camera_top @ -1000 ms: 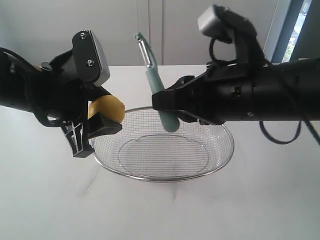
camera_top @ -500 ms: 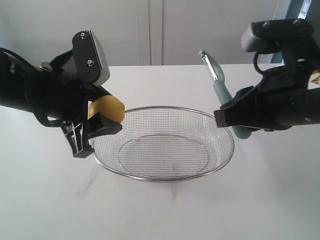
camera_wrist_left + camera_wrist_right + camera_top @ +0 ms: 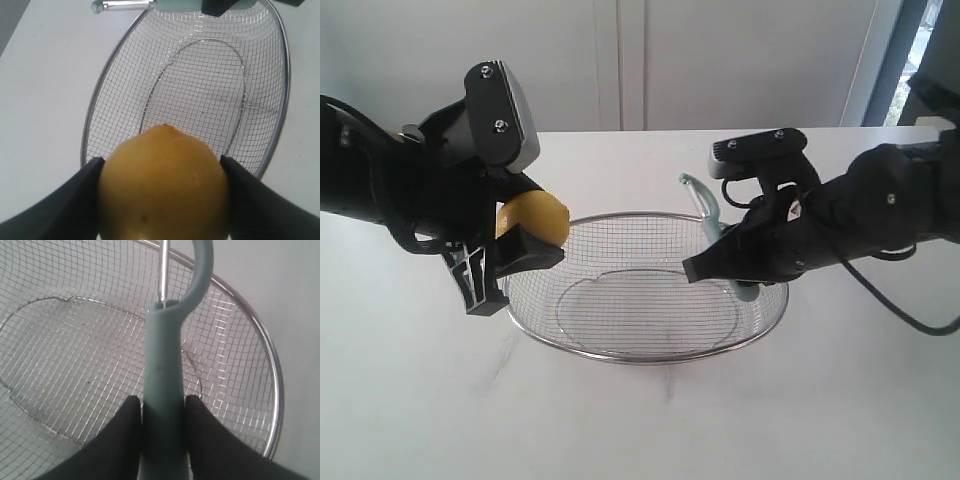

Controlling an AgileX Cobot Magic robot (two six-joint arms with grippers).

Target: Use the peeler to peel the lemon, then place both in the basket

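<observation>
Left gripper point(image 3: 508, 252) clamps the small bright yellow oval lemon point(image 3: 534, 214) over the left rim of the silver wire-mesh basket point(image 3: 650, 357). Right gripper point(image 3: 161, 420) pinches the teal-handled, metal-bladed peeler point(image 3: 162, 365) above the right side. Risk: the lemon looks unpeeled, so releasing it now would skip the peeling.

yellow lemon point(image 3: 533, 216), teal peeler point(image 3: 163, 385), silver grid-mesh basket point(image 3: 650, 353), black pincers.

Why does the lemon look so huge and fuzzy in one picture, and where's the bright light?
Left wrist view: the lemon sits right by the camera, so it looks big and soft, while the basket mesh behind is sharper. Right wrist view: the peeler handle looms the same way. Exterior view: the bright patch at top right looks like a window.
</observation>
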